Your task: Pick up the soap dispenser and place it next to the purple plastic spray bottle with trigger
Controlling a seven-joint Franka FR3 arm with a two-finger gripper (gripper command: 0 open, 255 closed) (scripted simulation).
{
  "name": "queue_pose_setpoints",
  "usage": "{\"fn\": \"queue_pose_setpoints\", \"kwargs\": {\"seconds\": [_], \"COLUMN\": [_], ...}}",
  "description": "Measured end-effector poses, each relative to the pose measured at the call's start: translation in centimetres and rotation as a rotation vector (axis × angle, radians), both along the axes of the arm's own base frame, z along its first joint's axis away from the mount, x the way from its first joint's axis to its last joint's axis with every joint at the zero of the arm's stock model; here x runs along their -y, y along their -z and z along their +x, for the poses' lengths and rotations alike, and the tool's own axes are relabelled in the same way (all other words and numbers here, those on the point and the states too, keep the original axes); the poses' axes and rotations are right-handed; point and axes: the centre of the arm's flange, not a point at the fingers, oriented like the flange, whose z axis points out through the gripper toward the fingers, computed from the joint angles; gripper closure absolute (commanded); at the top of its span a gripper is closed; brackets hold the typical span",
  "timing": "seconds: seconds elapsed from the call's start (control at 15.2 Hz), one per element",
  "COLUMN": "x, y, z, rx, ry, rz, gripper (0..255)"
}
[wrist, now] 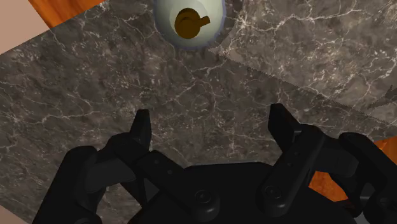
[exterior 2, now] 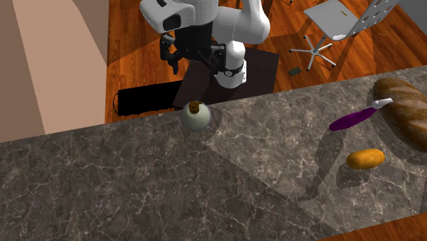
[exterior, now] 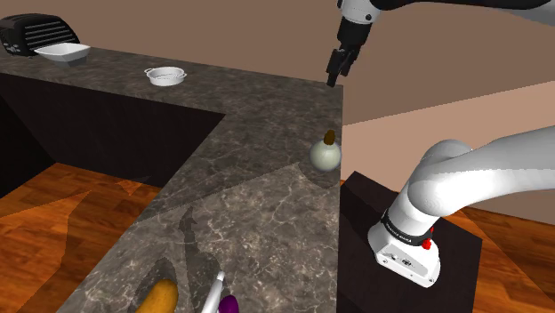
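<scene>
The soap dispenser (exterior: 325, 153), a round pale body with a brown pump top, stands upright near the counter's edge by the stand (exterior 2: 195, 116). My gripper (exterior: 335, 69) hangs well above it, open and holding nothing (exterior 2: 172, 60). In the wrist view the dispenser (wrist: 188, 22) lies ahead of the spread fingers (wrist: 141, 127), outside the gap of the gripper (wrist: 212, 127). The purple spray bottle (exterior 2: 352, 120) with a white trigger stands upright farther along the counter (exterior: 227, 304).
An orange potato-like lump (exterior 2: 365, 159) and a brown bread loaf (exterior 2: 404, 109) lie near the bottle. A black toaster (exterior: 36, 34), a white dish (exterior: 62, 52) and a white bowl (exterior: 166, 76) sit on the far counter arm. The marble counter (exterior: 267, 204) is L-shaped.
</scene>
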Motion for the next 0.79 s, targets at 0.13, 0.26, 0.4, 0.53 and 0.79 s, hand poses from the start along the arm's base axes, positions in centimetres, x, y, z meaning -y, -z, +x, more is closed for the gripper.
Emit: {"fn": "queue_pose_setpoints", "kwargs": {"seconds": [0.13,0.26,0.4,0.53,0.79], "x": [0.0,0.2,0.4,0.6,1.0], "y": [0.6,2.6,5.2,7.8,13.0], "z": [0.0,-0.2,0.0,0.1,-0.6], "rx": [-0.003,-0.015,-0.029,-0.043,-0.070], "ry": [-0.004,-0.019,-0.035,-0.053,-0.089], "rz": [-0.002,-0.008,-0.015,-0.022,-0.036], "gripper": [0,0,0,0,0]}}
